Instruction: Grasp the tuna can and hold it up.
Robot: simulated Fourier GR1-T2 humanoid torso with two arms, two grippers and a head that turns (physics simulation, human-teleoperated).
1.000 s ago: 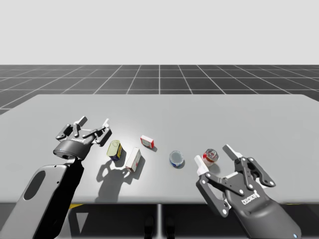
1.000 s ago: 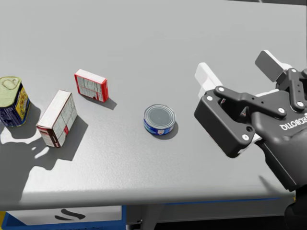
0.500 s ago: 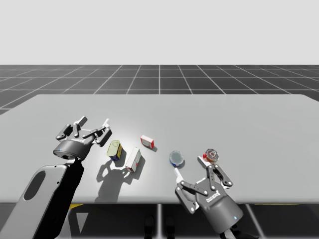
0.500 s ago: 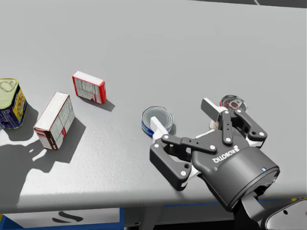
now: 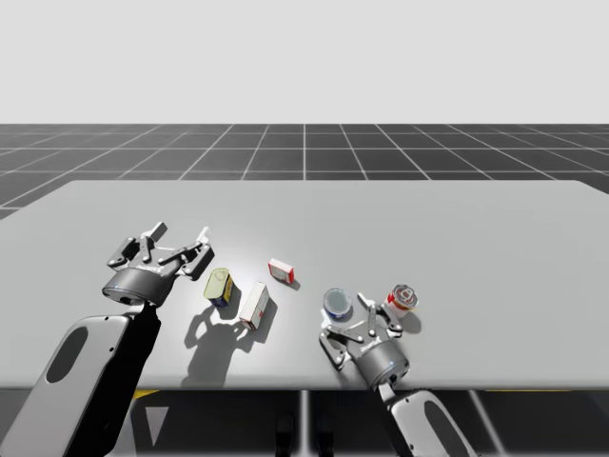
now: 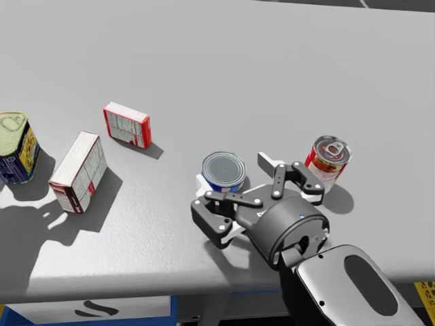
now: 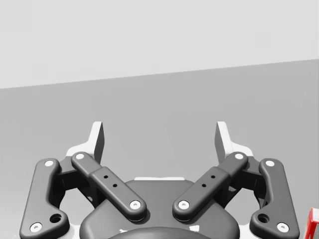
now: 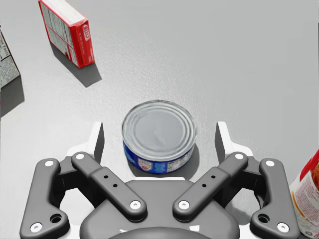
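Blue tuna can (image 6: 224,171) sits among two other cans (image 6: 327,160), two boxes (image 6: 81,170).

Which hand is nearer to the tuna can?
Right. The tuna can sits between the open fingers of my right hand; my left hand is far off, past the yellow can.

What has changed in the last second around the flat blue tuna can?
My right tool came in from the right and lowered; it now stands open around the flat blue tuna can, a finger each side, not touching. Nothing gripped. The can and my left tool stayed put.
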